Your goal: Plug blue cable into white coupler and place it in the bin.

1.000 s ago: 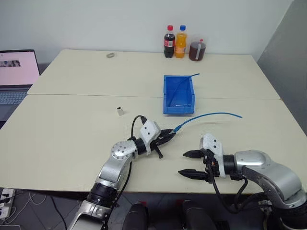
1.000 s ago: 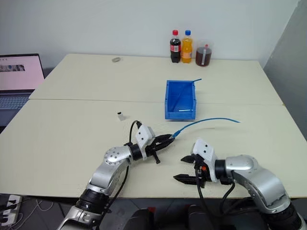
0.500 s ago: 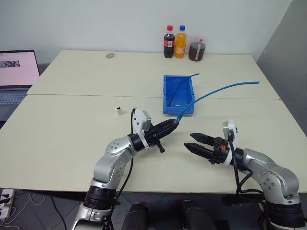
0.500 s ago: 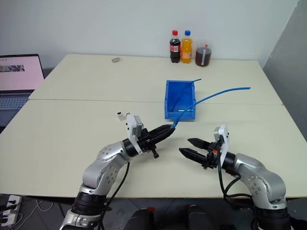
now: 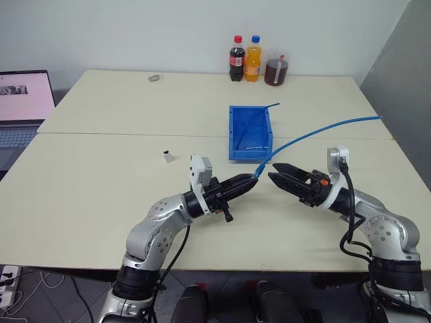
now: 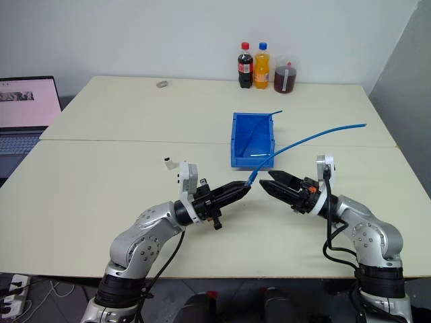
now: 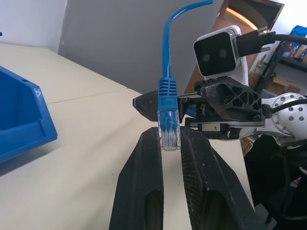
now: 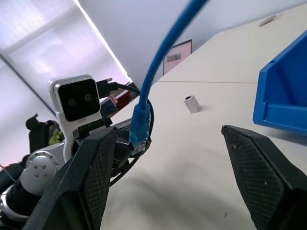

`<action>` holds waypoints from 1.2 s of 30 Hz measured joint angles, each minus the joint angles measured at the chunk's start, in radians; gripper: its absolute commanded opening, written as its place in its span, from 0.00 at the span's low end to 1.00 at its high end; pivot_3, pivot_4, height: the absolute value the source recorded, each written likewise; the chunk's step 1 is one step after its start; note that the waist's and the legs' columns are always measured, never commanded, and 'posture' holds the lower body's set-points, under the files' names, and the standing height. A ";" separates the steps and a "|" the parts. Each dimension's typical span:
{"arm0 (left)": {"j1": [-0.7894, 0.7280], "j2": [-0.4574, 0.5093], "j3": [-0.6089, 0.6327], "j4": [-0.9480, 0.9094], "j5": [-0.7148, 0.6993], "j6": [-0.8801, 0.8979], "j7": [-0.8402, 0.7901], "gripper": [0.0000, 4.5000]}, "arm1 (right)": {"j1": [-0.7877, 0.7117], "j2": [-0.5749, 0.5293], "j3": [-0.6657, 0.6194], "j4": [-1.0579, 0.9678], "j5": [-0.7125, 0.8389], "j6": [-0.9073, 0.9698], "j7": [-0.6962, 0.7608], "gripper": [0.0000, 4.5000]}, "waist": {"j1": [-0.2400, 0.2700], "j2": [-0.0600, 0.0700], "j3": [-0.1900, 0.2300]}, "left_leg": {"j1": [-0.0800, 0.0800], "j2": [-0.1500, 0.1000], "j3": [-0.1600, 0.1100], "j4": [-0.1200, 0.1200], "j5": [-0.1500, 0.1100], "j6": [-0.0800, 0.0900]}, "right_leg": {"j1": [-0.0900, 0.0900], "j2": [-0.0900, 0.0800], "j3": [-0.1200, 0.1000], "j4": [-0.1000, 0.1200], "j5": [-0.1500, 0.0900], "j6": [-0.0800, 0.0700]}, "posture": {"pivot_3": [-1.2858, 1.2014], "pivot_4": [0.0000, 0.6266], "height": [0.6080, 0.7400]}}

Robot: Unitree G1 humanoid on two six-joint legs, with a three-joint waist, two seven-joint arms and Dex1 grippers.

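My left gripper (image 5: pixel 250 180) is shut on the plug of the blue cable (image 5: pixel 316 131), held above the table's front. The plug (image 7: pixel 168 120) stands upright between the two black fingers. From there the cable arcs up and away to the right, clear of the table. My right gripper (image 5: pixel 272 170) is open, with its tips facing the plug from the right and a small gap between them. The white coupler (image 5: pixel 167 157) stands alone on the table to the left. The bin (image 5: pixel 233 134) sits behind the grippers with another blue cable (image 5: pixel 256 118) in it.
Two bottles (image 5: pixel 238 59) and a jar (image 5: pixel 276 70) stand at the table's far edge. A small grey ring (image 5: pixel 155 77) lies at the far left. A laptop (image 5: pixel 23 101) sits off the left side. A seam crosses the table behind the coupler.
Both grippers have risen off the table. The right gripper swung up and toward the plug, still open. The cable's free end lifted higher in the air.
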 measured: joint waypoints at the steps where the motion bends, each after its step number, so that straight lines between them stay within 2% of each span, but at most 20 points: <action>1: 0.000 0.000 0.000 0.000 -0.002 0.001 0.000 0.05 | -0.001 0.000 0.001 0.002 0.003 0.002 0.003 0.82 | 0.000 0.000 0.000 | 0.000 0.000 0.000 0.000 0.000 0.000 | 0.000 0.000 0.000 0.000 0.000 0.000 | 0.52 0.24 1.00; 17: -0.002 0.024 -0.002 -0.006 -0.070 0.085 -0.034 0.05 | -0.032 0.003 0.059 0.020 0.024 0.023 0.037 0.82 | 0.000 0.000 0.000 | 0.000 0.000 0.000 0.000 0.000 0.000 | 0.000 0.000 0.000 0.000 0.000 0.000 | 0.52 0.24 1.00; 20: -0.002 0.024 -0.002 -0.008 -0.071 0.087 -0.035 0.05 | -0.037 0.004 0.061 0.020 0.024 0.023 0.034 0.72 | 0.000 0.000 0.000 | 0.000 0.000 0.000 0.000 0.000 0.000 | 0.000 0.000 0.000 0.000 0.000 0.000 | 0.52 0.24 1.00; 23: -0.002 0.023 -0.002 -0.008 -0.071 0.087 -0.035 0.05 | -0.047 0.005 0.061 0.021 0.024 0.023 0.033 0.56 | 0.000 0.000 0.000 | 0.000 0.000 0.000 0.000 0.000 0.000 | 0.000 0.000 0.000 0.000 0.000 0.000 | 0.52 0.24 1.00; 35: -0.002 0.021 -0.001 -0.008 -0.088 0.093 -0.037 0.05 | -0.054 0.000 0.100 0.021 0.025 0.054 0.049 0.55 | 0.000 0.000 0.000 | 0.000 0.000 0.000 0.000 0.000 0.000 | 0.000 0.000 0.000 0.000 0.000 0.000 | 0.52 0.24 1.00; 36: -0.002 0.021 -0.001 -0.008 -0.091 0.097 -0.037 0.05 | -0.055 0.000 0.100 0.021 0.026 0.058 0.049 0.51 | 0.000 0.000 0.000 | 0.000 0.000 0.000 0.000 0.000 0.000 | 0.000 0.000 0.000 0.000 0.000 0.000 | 0.52 0.24 1.00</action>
